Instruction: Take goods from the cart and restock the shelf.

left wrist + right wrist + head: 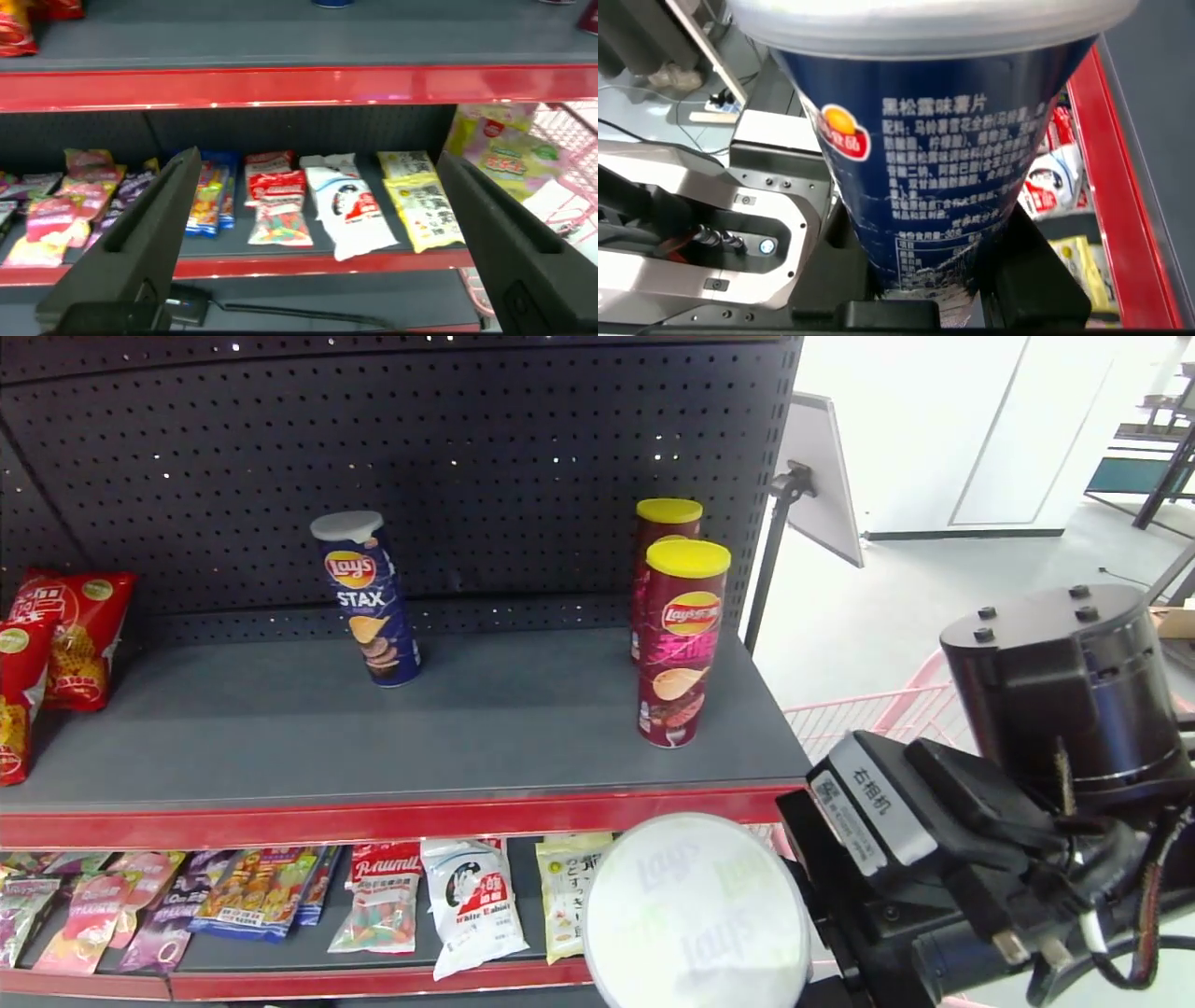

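Blue chip can sits clamped in my right gripper, in front of the shelf near its right end. The head view gives me its clear lid, the right wrist view its blue body. My left gripper gapes wide and empty, facing snack bags.

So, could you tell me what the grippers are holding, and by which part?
The right gripper grips the blue chip can near its base, lid away from it. The left gripper is open, holding nothing.
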